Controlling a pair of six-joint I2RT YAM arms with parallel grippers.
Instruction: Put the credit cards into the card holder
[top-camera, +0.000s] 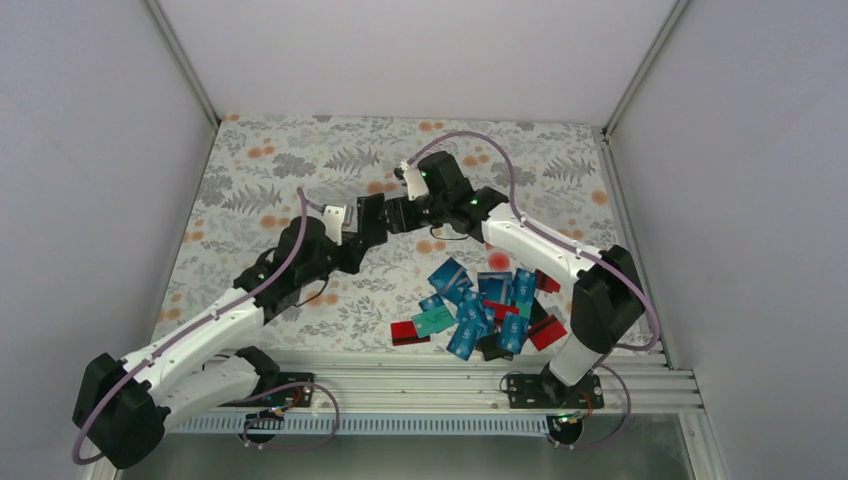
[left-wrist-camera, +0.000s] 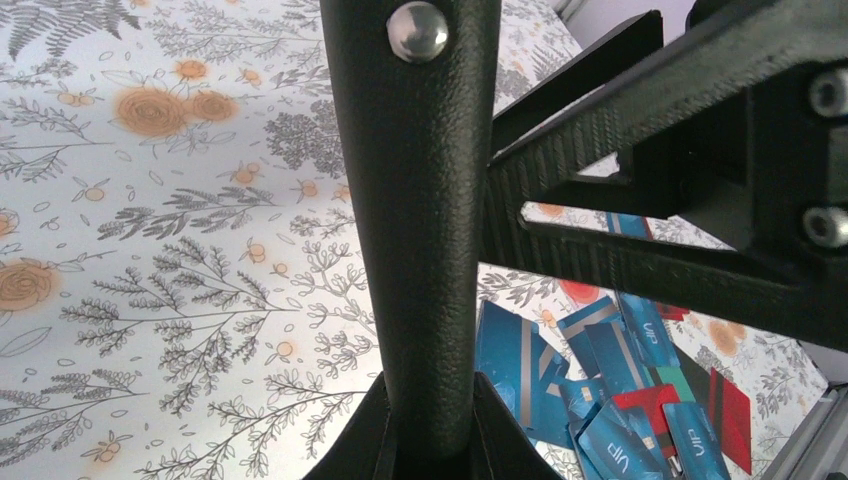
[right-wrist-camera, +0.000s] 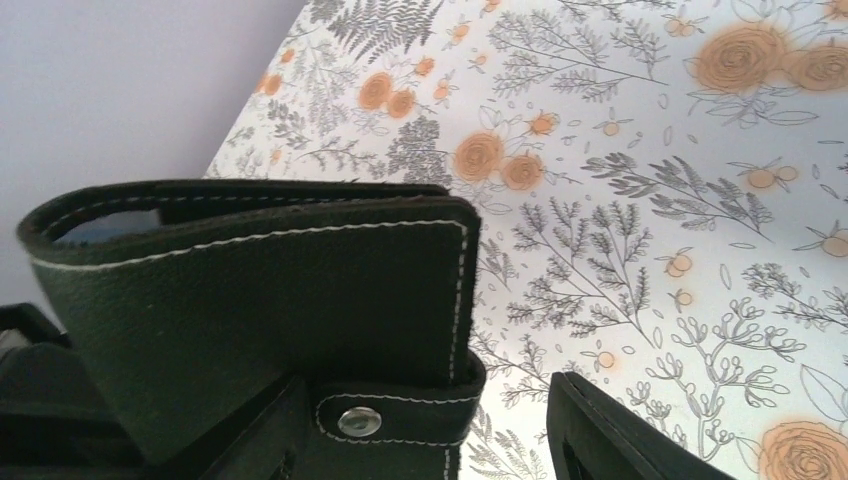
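Right wrist shows folded matte-black card holder (right-wrist-camera: 250, 310) with white stitching.

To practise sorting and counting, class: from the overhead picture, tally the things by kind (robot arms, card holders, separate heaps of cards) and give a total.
robot arms: 2 (left arm, right arm)
card holder: 1
heap of credit cards: 1
total: 4
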